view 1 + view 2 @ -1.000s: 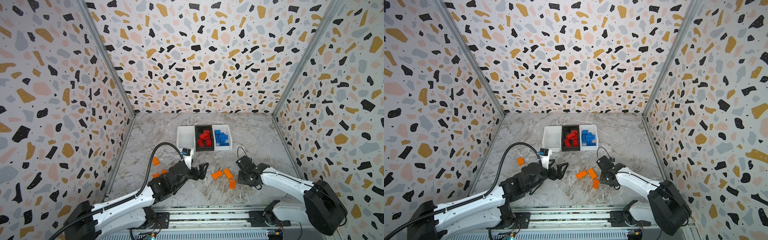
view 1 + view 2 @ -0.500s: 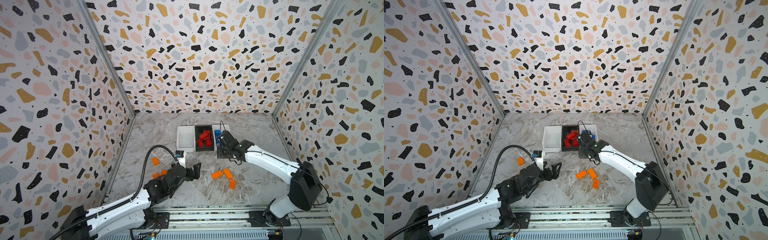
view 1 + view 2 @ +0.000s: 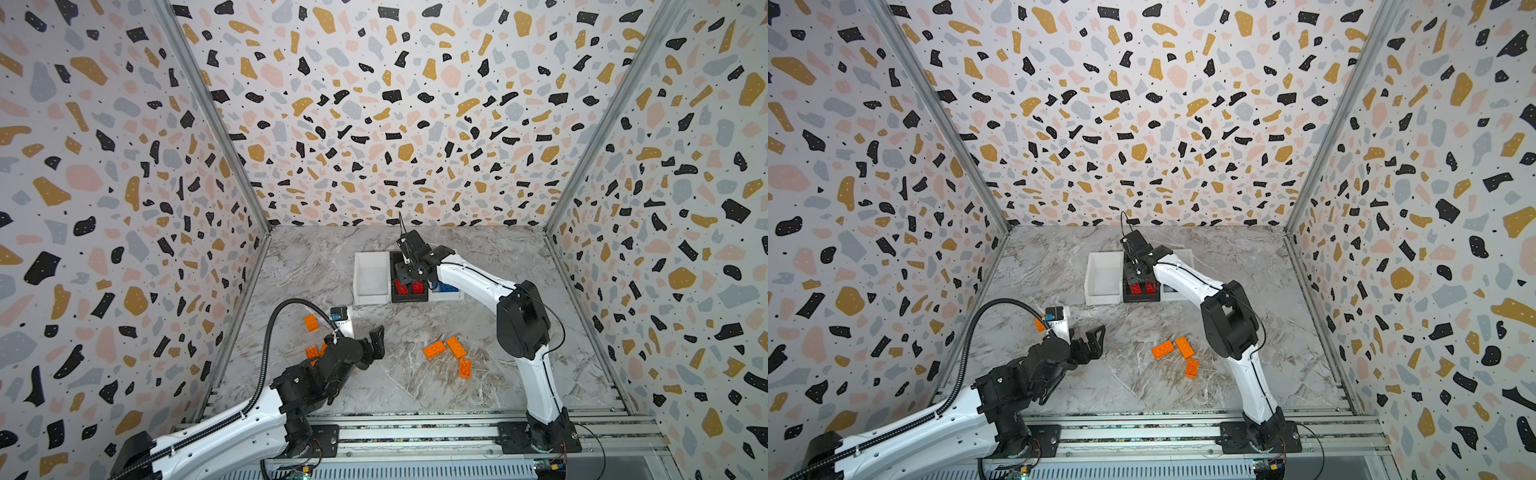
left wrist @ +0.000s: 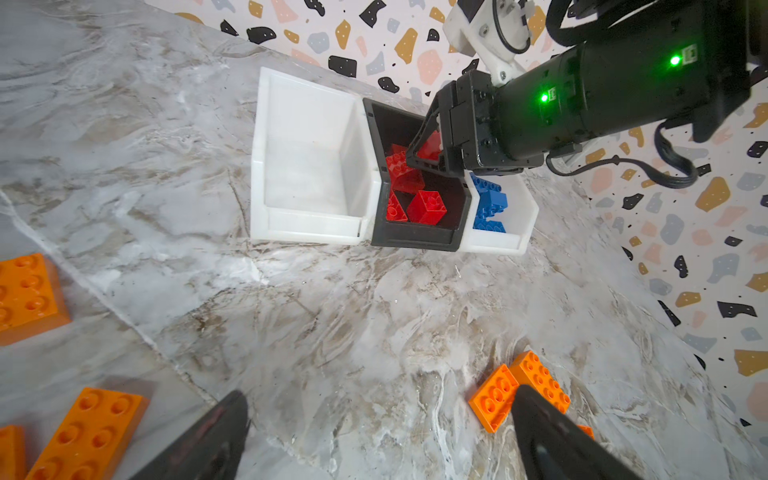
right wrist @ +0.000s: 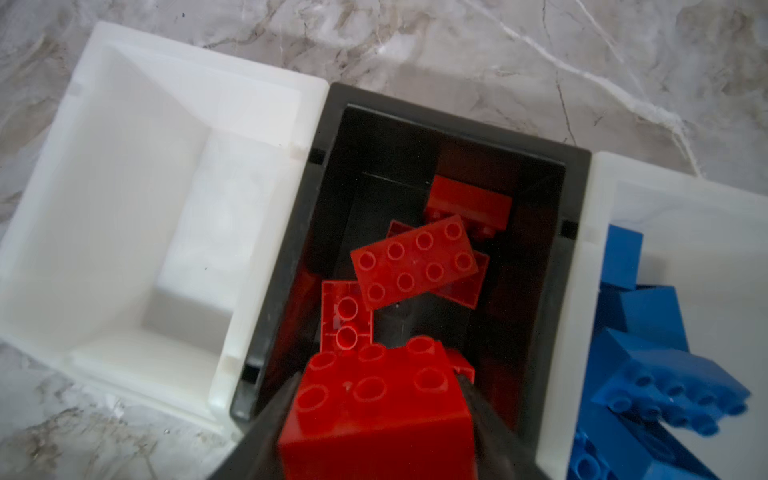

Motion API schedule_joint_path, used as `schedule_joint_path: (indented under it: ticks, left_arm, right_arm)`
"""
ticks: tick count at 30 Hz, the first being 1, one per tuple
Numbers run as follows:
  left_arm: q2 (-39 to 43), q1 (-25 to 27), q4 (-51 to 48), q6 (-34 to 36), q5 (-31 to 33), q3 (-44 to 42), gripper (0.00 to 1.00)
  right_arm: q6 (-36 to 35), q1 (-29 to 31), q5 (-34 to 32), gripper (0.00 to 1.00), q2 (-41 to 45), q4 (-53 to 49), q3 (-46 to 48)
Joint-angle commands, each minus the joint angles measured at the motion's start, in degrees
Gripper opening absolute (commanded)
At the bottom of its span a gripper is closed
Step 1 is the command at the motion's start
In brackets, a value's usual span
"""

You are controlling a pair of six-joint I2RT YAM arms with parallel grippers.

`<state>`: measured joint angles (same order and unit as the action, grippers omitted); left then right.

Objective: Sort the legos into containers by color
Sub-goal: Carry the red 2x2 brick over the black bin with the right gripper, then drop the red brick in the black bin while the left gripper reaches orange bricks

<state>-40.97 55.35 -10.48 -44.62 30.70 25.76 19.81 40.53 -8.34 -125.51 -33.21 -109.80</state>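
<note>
Nearest the aluminium rail (image 3: 415, 432), the left pincer (image 3: 376, 345) was held spread to its widest and empty, low over the grey marbled worktop (image 3: 415, 395). It was presumably kept ready for the unsorted orange studded plastic bricks (image 3: 434, 349), three of which were clustered toward its 3 o'clock. Further orange bricks (image 3: 311, 322) were scattered at its 9 o'clock.

Farther off, toward 12 o'clock, three open-topped plastic bins (image 3: 1102, 298) were set touching in a row. The empty white bin (image 3: 371, 300) at the 9 o'clock end was judged to be reserved for orange. Red bricks (image 5: 415, 262) were contained in the black middle bin (image 5: 286, 232), and blue bricks (image 4: 490, 199) in the white bin (image 4: 494, 246) at the 3 o'clock end.

Above the black bin the right pincer (image 5: 374, 415) was positioned, partly closed, with a red studded plastic brick (image 5: 365, 386) touched on both sides between its jaws. A release there was judged likely to drop it among its own colour.
</note>
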Motion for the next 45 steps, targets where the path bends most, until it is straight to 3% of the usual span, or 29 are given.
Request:
schedule_joint_path:
  ticks: [1, 4, 8, 10, 17, 21, 26, 34, 45]
  left_arm:
    - [0.6, 0.0, -1.7, -1.3, 3.2, -0.4, 1.00]
    - [0.1, -0.6, -2.1, -2.4, 3.9, -0.5, 1.00]
    - [-0.9, -2.3, -2.4, -2.8, 4.1, -0.5, 1.00]
    - [-1.8, -4.9, -3.0, -3.8, 4.0, -0.7, 1.00]
    - [-7.2, -22.5, 0.7, -5.2, -2.4, -3.8, 1.00]
    - [-12.0, -26.0, 2.9, -4.7, -1.3, -2.4, 1.00]
    - [-20.9, -28.8, 3.0, -3.1, 1.6, 1.4, 1.00]
    - [-30.2, -35.9, 6.0, 3.2, 2.2, 4.8, 0.99]
    - [-45.0, -42.8, 8.1, 8.2, -1.7, 11.3, 0.86]
  right_arm:
    - [-2.9, 0.0, 0.2, 0.73, 1.9, -3.1, -3.4]
    - [-3.7, -0.1, 0.0, 0.80, 3.9, -2.6, -2.3]
    - [-3.8, 0.3, 0.8, 0.81, 9.8, -0.5, 3.5]
    - [-3.2, 0.8, 1.5, 0.82, 14.1, 1.4, 8.4]
    - [0.7, 2.0, 5.1, 0.88, 30.6, 8.4, 29.7]
    - [2.1, 2.3, 6.3, 0.99, 38.1, 10.3, 39.2]
    - [4.1, 2.4, 6.7, 0.99, 45.7, 12.7, 48.3]
    - [6.0, 2.2, 5.4, 0.99, 55.4, 15.8, 58.3]
    - [6.1, 0.5, 6.0, 0.99, 60.7, 16.6, 63.2]
